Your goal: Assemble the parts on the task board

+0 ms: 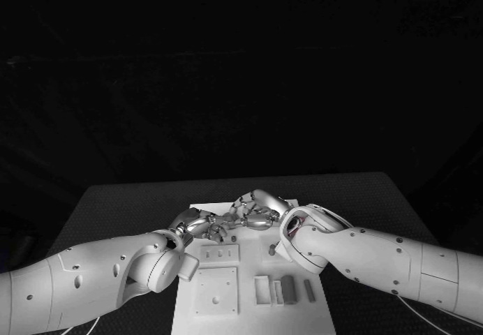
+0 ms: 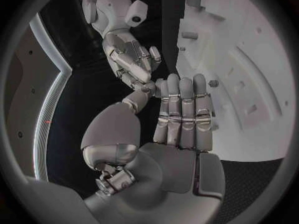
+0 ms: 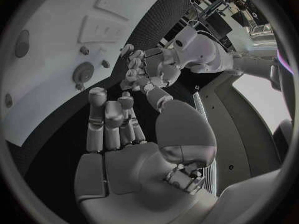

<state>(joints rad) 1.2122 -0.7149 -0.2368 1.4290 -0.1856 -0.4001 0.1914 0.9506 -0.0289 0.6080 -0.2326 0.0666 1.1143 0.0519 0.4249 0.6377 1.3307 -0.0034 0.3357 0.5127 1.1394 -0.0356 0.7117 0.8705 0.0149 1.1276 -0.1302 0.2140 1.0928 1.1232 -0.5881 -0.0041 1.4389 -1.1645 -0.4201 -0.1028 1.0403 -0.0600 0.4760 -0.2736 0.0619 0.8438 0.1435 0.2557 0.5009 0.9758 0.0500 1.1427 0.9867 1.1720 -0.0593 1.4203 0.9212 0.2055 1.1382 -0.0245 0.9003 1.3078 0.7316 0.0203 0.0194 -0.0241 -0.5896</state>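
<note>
White task board [image 1: 252, 307], lengthwise toward robot

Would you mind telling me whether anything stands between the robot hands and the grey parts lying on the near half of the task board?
Nothing visible does. Both robot hands, left and right, meet over the far end of the task board; the grey parts lie uncovered nearer the robot, beside the right forearm.

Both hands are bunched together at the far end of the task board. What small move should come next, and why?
Probably draw the left hand and the right hand slightly apart. Their fingertips meet above the task board, and whether either holds a part cannot be told. The grey parts lie at the near end, away from both hands.
</note>
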